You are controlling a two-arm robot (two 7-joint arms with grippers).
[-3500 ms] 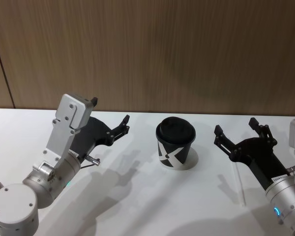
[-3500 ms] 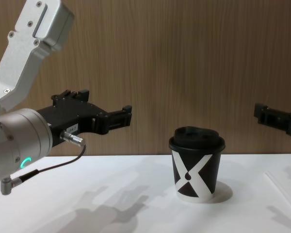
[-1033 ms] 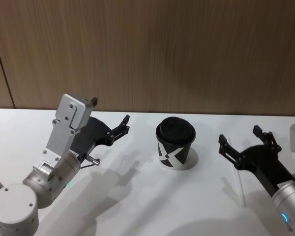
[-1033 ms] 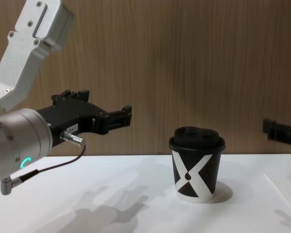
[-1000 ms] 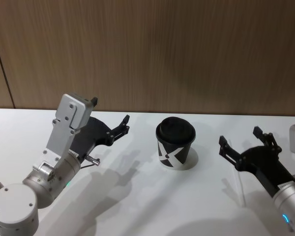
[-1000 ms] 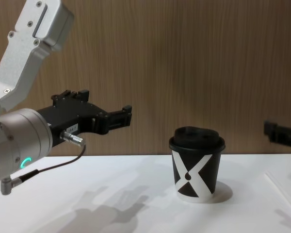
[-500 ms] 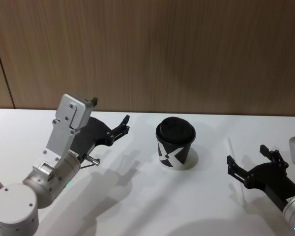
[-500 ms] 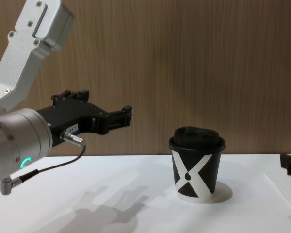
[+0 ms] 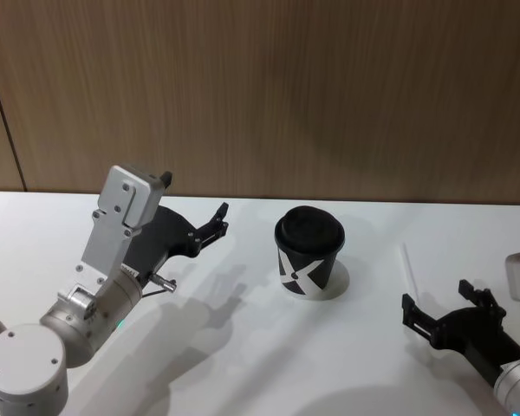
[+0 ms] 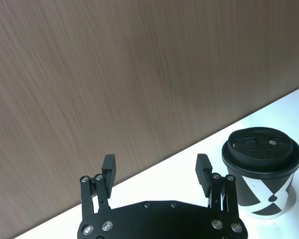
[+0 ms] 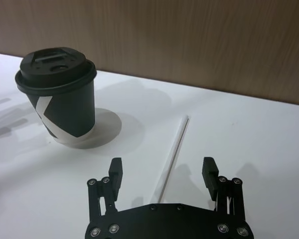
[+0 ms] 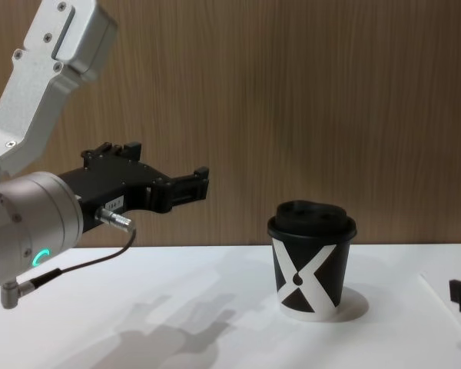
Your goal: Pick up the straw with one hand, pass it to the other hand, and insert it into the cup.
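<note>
— Hovering my right claw point(image 9: 436, 299), spread wide, above the straw point(image 9: 407, 263) lying on the table point(image 9: 243, 347) beside the cup point(image 9: 309, 253).
— Guessing it's light, crushable (slippery too): aiming mid-length, gently; my left claw point(image 10: 156, 163) is idling, spread.

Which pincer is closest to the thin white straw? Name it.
The right black pincer: open, low over the white table, lined up on the straw. The left pincer hangs open to the left of the black lidded paper cup.

Looks like a lab or demo room: a smooth white surface point(image 9: 269, 347) against a far wood-panelled wall point(image 9: 329, 87)
</note>
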